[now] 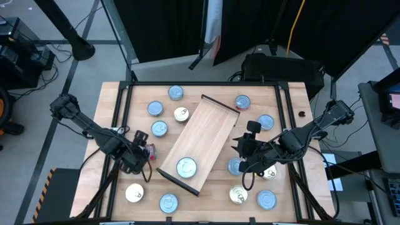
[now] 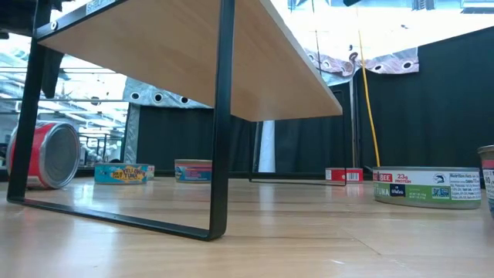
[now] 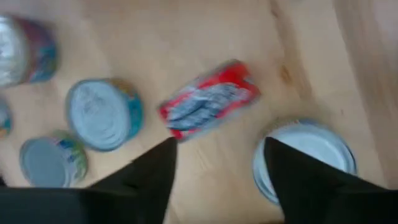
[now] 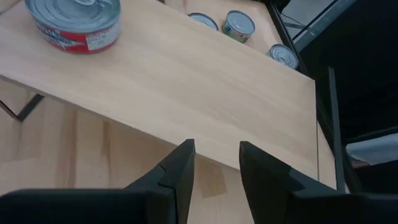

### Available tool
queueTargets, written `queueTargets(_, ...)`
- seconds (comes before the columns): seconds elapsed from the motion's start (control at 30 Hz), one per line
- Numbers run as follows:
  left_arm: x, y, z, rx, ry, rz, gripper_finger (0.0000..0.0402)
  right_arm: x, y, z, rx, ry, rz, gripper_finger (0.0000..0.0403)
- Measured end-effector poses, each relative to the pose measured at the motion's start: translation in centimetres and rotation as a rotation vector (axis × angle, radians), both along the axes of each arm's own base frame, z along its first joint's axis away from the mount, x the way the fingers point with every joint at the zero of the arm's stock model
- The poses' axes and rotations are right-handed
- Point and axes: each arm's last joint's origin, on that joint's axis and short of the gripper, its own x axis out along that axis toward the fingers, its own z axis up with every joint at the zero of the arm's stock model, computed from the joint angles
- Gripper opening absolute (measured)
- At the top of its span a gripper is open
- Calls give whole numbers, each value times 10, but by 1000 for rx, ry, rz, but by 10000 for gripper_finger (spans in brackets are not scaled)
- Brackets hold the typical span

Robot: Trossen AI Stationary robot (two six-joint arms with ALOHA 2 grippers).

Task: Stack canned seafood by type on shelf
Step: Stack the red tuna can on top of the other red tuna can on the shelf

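Left gripper (image 1: 145,152) hangs open over a red-labelled tin (image 3: 208,99) lying on its side (holding nothing); right gripper (image 4: 216,163) sits part-open, empty, beside the long pale wooden shelf (image 1: 206,134).

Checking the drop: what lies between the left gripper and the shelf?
In the high view, a red-labelled tin lies on its side just beside the open left gripper; beyond it, bare tabletop up to the shelf.

My shelf (image 1: 203,134), a light wooden board with dark end rails, lies diagonally at frame centre with one blue-topped tin (image 1: 185,167) on its lower end. A red-labelled tin (image 1: 149,150) lies tipped on its side left of it.
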Motion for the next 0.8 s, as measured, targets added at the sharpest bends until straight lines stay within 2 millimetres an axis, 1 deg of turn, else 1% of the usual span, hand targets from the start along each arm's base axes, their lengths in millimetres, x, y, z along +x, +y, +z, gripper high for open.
queueTargets(0.1,5,-7,-10,46,65,-122,298,1,1,1,23,-5,15,118)
queueTargets(0.2,9,-14,-20,122,110,-246,314,2,2,2,20,-16,27,118)
queueTargets(0.3,13,-21,-27,203,114,-328,318,3,2,2,14,-19,36,118)
queueTargets(0.4,16,-26,-34,246,119,-385,318,3,2,2,10,-18,42,118)
queueTargets(0.5,19,-31,-37,249,93,-407,318,3,2,2,7,-17,44,118)
queueTargets(0.63,23,-37,-39,241,66,-483,318,3,2,2,4,-15,47,118)
queueTargets(0.8,26,-37,-44,253,109,-570,309,3,2,2,4,-15,47,118)
